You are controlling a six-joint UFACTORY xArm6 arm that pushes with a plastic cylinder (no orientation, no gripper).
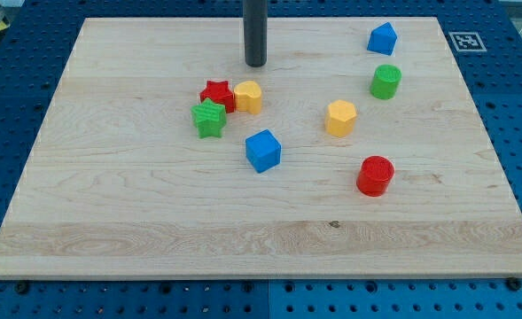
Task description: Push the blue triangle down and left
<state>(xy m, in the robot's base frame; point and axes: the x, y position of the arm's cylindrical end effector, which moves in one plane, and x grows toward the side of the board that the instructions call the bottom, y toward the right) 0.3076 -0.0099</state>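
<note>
Wooden board [110, 213] on blue pegboard. Blue triangle [382, 39] near far right corner. My tip [255, 64] near far edge, well left of it. No pincer, just rod.

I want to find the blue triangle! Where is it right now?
The blue triangle sits near the board's top right corner in the camera view, just above the green cylinder. My tip is far off to its left, not touching it.
</note>
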